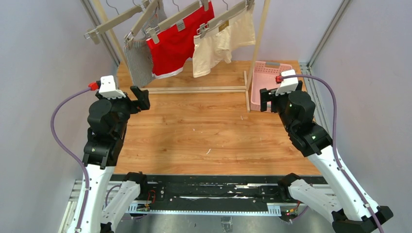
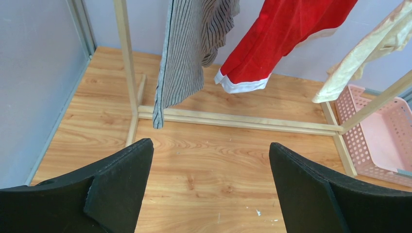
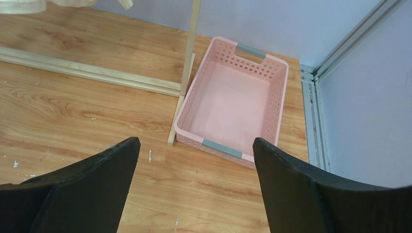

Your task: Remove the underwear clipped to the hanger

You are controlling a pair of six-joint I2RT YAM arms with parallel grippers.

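Three briefs hang clipped to wooden hangers (image 1: 187,15) on a rack at the back: grey striped (image 1: 141,60), bright red with white trim (image 1: 177,41) and cream (image 1: 221,43). In the left wrist view the grey (image 2: 182,53), red (image 2: 277,39) and cream (image 2: 364,58) briefs hang ahead. My left gripper (image 1: 141,99) is open and empty, below and in front of the grey briefs, jaws wide apart (image 2: 209,143). My right gripper (image 1: 265,99) is open and empty by the rack's right post (image 3: 195,139).
A pink perforated basket (image 1: 266,82) sits on the wooden table right of the rack, just ahead of my right gripper; its rim also shows in the right wrist view (image 3: 221,148). The rack's base bars (image 1: 194,90) lie across the table. A bare hanger (image 1: 114,22) hangs leftmost.
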